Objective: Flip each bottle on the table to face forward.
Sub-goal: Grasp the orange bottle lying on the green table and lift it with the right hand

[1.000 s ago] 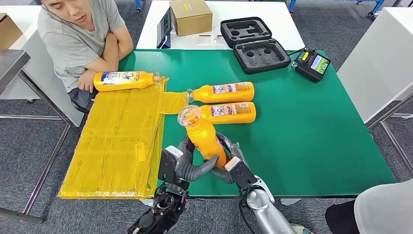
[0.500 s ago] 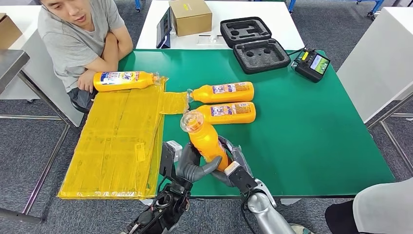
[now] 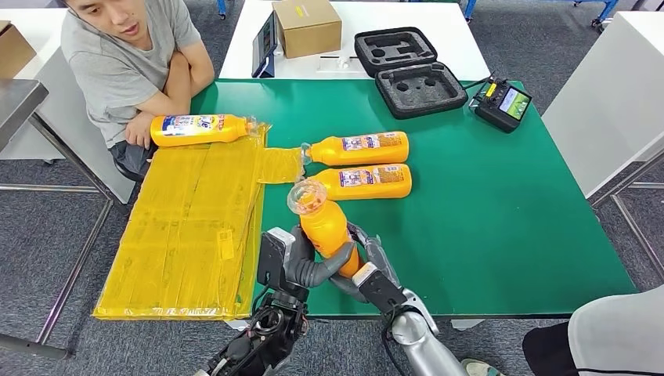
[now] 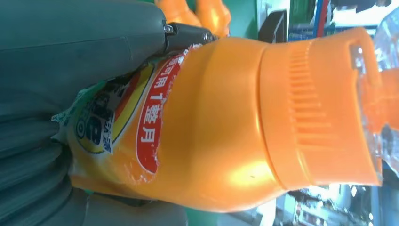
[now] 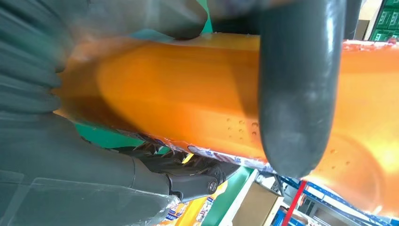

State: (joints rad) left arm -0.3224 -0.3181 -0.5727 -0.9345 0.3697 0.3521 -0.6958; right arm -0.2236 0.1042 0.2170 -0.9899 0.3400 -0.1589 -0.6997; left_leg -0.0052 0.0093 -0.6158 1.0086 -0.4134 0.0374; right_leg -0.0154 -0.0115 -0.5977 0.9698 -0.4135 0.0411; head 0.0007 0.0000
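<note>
An orange bottle [image 3: 323, 223] with a clear cap is held tilted above the green table [image 3: 485, 204] near its front edge. My left hand [image 3: 296, 265] grips its lower body from the left and my right hand [image 3: 364, 270] holds it from the right. The left wrist view shows the orange bottle [image 4: 226, 122] with its label toward the hand [image 4: 70, 70]. In the right wrist view a thick thumb [image 5: 296, 89] lies across the orange bottle [image 5: 179, 89]. Two more orange bottles [image 3: 359, 148] [image 3: 364, 181] lie on their sides, labels up. A further bottle [image 3: 200, 129] lies on the yellow sheet by a person.
A yellow plastic sheet [image 3: 188, 227] hangs over the table's left side. A person [image 3: 129, 63] sits at the far left corner. A black foam case [image 3: 411, 70], a remote controller [image 3: 501, 102] and a cardboard box [image 3: 307, 27] stand at the back.
Both hands have kept the held bottle in about the same place, with its cap shifting slightly. The lying bottles and the person have not moved.
</note>
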